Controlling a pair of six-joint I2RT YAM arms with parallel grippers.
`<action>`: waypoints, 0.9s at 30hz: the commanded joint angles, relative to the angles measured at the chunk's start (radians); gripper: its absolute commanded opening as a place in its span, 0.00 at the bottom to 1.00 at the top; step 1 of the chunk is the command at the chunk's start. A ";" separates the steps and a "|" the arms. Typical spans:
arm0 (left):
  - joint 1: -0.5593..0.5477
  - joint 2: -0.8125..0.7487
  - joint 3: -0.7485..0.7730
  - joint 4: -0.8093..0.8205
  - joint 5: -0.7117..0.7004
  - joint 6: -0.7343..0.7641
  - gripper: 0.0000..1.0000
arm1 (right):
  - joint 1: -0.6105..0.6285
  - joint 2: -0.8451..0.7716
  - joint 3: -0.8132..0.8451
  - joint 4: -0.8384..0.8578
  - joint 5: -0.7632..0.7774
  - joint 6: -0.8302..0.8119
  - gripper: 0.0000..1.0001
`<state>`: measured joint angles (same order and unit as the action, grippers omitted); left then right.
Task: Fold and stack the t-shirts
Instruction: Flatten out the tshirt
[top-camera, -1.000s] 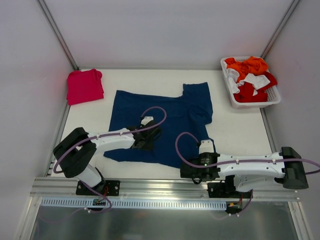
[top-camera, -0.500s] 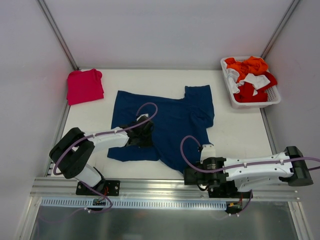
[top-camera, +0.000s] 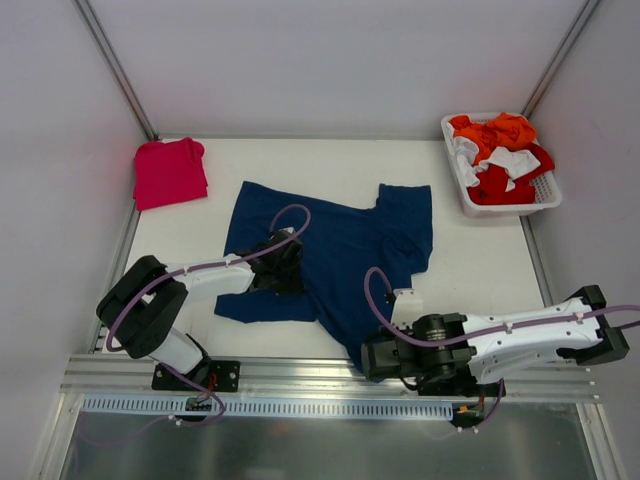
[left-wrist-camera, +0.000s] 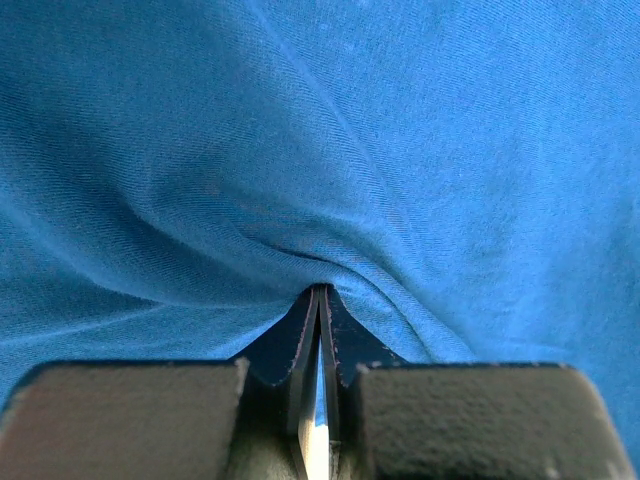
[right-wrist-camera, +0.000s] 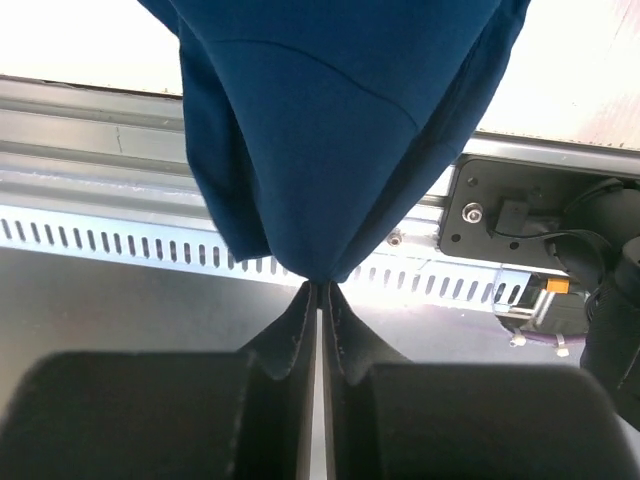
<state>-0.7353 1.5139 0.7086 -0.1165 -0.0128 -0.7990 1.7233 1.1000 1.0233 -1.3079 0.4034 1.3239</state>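
The dark navy t-shirt (top-camera: 350, 235) lies spread on the white table, its near corner drawn toward the front edge. My left gripper (top-camera: 283, 262) is shut on a pinch of the navy cloth (left-wrist-camera: 330, 150) near the shirt's left middle; its jaws meet with fabric between the tips (left-wrist-camera: 320, 292). My right gripper (top-camera: 372, 355) is shut on the shirt's near hem corner (right-wrist-camera: 330, 130), which hangs from the closed tips (right-wrist-camera: 319, 284) over the table's front rail. The pinkish-red t-shirt (top-camera: 168, 171) lies folded at the far left corner.
A white basket (top-camera: 545, 196) with orange, red and white garments stands at the far right. The metal front rail (top-camera: 300, 375) and the arm bases run along the near edge. White walls close in the table on three sides.
My right gripper has pulled the navy shirt's near corner toward the front rail and slightly left. The shirt's body has shifted right and stretched. My left gripper has stayed nearly in place with its pinch.
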 joint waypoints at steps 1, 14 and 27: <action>0.013 0.016 -0.041 -0.109 -0.030 0.043 0.00 | -0.001 0.073 0.046 -0.350 -0.012 -0.038 0.05; 0.014 -0.067 -0.017 -0.172 -0.035 0.072 0.00 | -0.025 0.100 -0.071 -0.349 -0.083 0.015 0.37; -0.007 -0.240 0.080 -0.244 -0.144 0.142 0.04 | -0.143 0.182 0.162 -0.346 0.299 -0.026 0.51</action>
<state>-0.7341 1.3499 0.7136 -0.3267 -0.0788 -0.7155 1.6588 1.2755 1.1126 -1.3159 0.5297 1.3273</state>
